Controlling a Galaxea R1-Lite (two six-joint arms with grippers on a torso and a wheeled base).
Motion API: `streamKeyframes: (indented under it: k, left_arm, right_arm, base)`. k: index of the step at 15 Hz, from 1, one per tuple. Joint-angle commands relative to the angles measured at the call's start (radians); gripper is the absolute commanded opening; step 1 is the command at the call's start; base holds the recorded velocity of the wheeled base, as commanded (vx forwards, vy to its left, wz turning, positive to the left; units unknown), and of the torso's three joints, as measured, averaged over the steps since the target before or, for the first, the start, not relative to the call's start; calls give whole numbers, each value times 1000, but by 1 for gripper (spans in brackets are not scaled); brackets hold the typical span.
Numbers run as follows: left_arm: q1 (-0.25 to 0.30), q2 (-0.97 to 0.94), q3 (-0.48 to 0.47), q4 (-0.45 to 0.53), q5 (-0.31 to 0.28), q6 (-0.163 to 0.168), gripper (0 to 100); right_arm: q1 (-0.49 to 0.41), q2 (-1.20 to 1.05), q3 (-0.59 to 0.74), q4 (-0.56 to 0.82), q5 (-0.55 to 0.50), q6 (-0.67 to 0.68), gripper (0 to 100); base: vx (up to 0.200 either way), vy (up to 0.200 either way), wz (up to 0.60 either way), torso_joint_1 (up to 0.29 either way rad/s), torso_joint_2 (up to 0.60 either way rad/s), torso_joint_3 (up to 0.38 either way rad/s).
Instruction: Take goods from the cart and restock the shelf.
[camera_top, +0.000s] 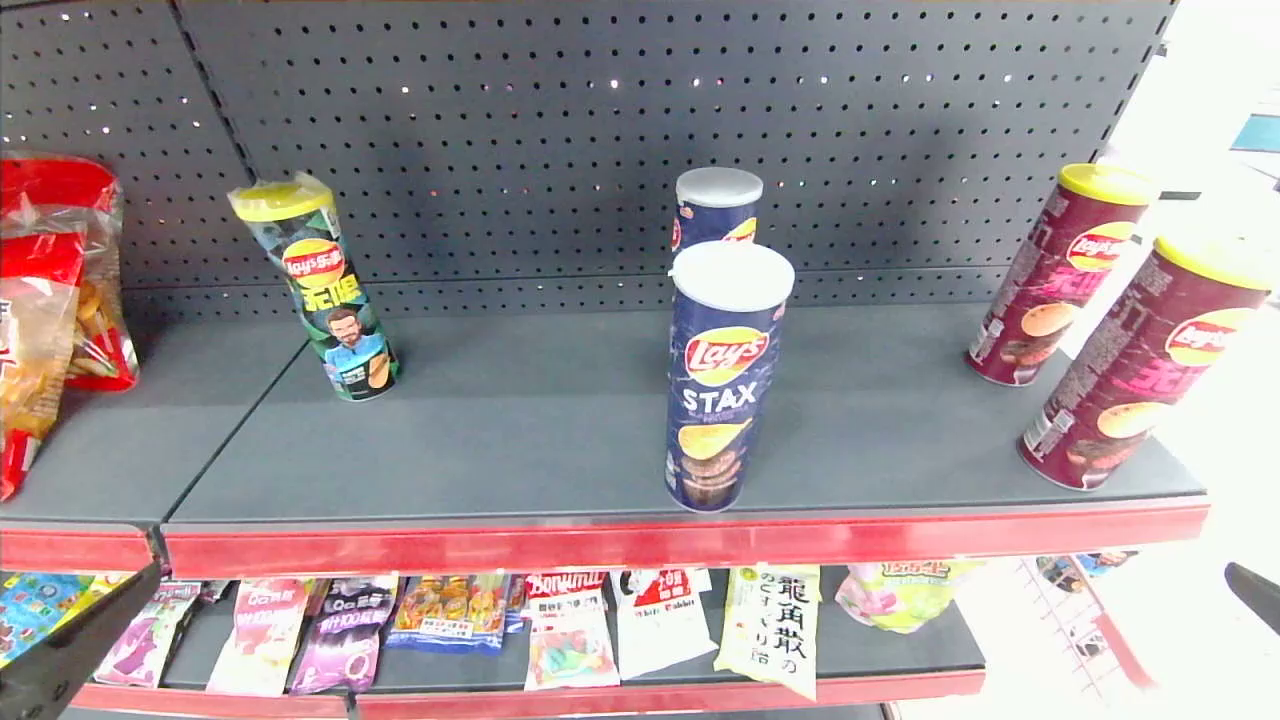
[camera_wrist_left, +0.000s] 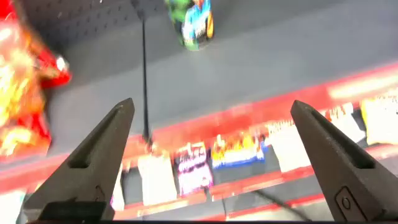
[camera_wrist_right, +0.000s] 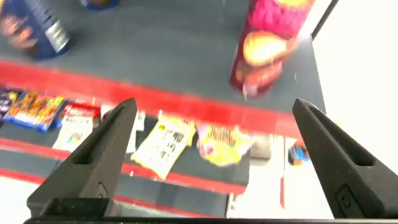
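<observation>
The grey upper shelf (camera_top: 520, 420) has a red front edge and holds chip cans. A green can (camera_top: 320, 290) stands tilted at the left. Two blue cans stand in the middle, one (camera_top: 722, 380) near the front edge and one (camera_top: 715, 210) behind it. Two maroon cans (camera_top: 1060, 275) (camera_top: 1150, 365) lean at the right end. My left gripper (camera_wrist_left: 212, 104) is open and holds nothing, out in front of the shelf edge below the green can (camera_wrist_left: 193, 22). My right gripper (camera_wrist_right: 216, 104) is open too, before the edge near a maroon can (camera_wrist_right: 270, 46).
Red snack bags (camera_top: 50, 290) crowd the shelf's far left. On the lower shelf (camera_top: 880, 650) lie several flat snack packets. Open deck lies between the green can and the blue cans, and between the blue and maroon cans. A perforated back panel (camera_top: 560, 120) closes the rear.
</observation>
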Motion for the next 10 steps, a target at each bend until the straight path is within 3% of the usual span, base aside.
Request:
streamKeyframes:
  k: [1,5,10]
  left_arm:
    - [0,-34,2,23,0,0,100]
    - [0,-89,3,77,3,0,100]
    - [0,-120,20,92,4,0,100]
  right_arm:
    - [0,-26,-1,18,-1,-1,100]
    - [0,-28,-1,22,-1,-2,100]
    - [2,-26,1,22,2,-16,100]
  base:
    - [-200,0,0,-2,2,-2]
    - [-200,0,0,1,0,4]
    - [0,0,0,0,0,0]
